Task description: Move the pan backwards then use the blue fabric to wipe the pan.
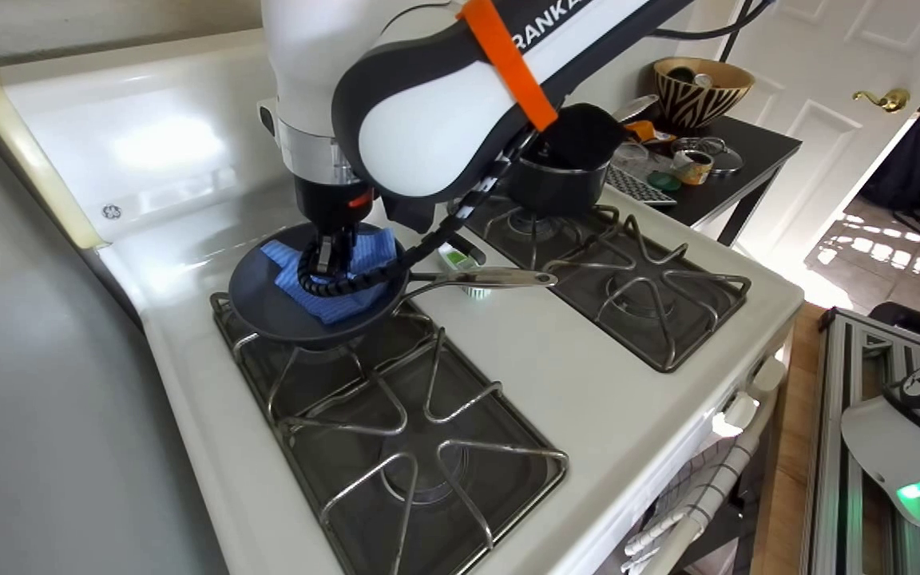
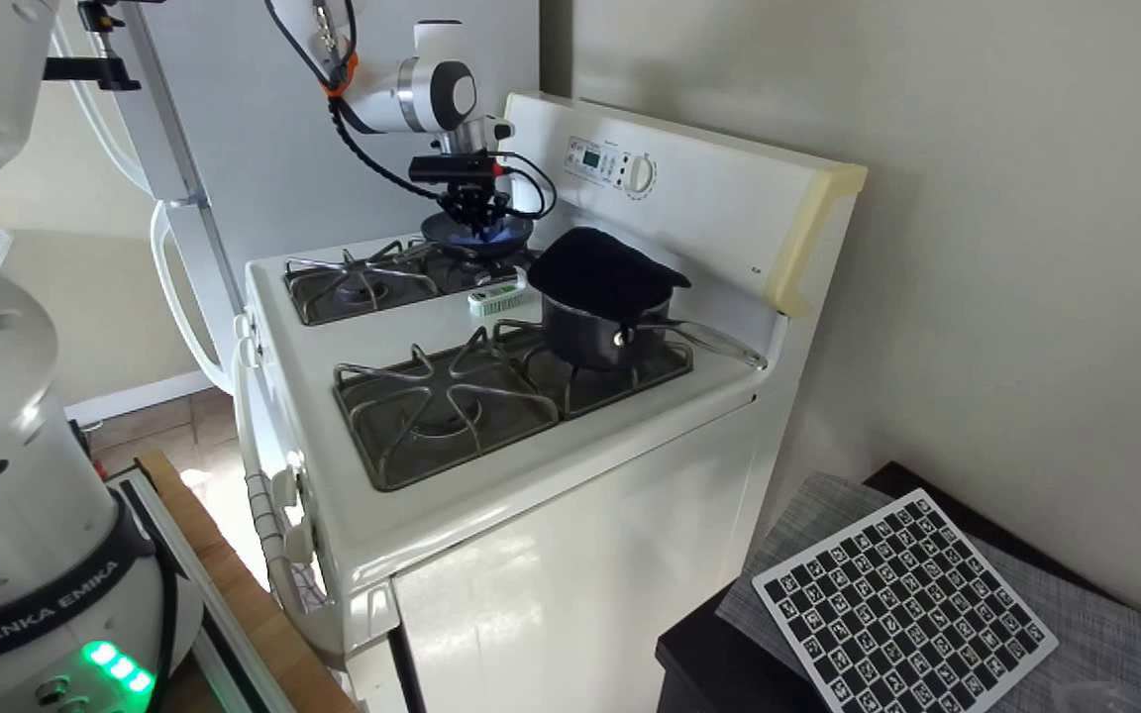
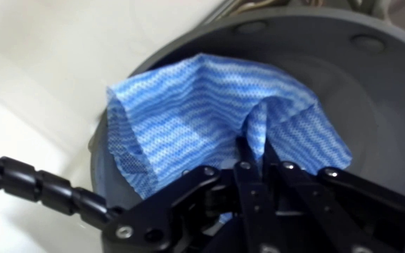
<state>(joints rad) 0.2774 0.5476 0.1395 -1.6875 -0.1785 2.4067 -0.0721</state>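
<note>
The pan (image 1: 256,297) sits on the back burner beside the grey panel, its silvery handle (image 1: 500,277) reaching over the stove's middle strip. It also shows in an exterior view (image 2: 442,232) and the wrist view (image 3: 353,116). The blue fabric (image 1: 374,251) lies spread and creased inside the pan, with one corner over the rim side in the wrist view (image 3: 174,112). My gripper (image 3: 255,149) points down into the pan and is shut on a pinched fold of the fabric. In both exterior views (image 1: 338,267) (image 2: 476,220) the arm and cable hide part of the fabric.
A black pot (image 1: 556,185) with dark cloth in it stands on the other back burner. A small green-white scrub brush lies near the pan handle. Raised metal grates (image 1: 428,455) cover the burners. The stove's back panel (image 1: 148,136) rises behind the pan.
</note>
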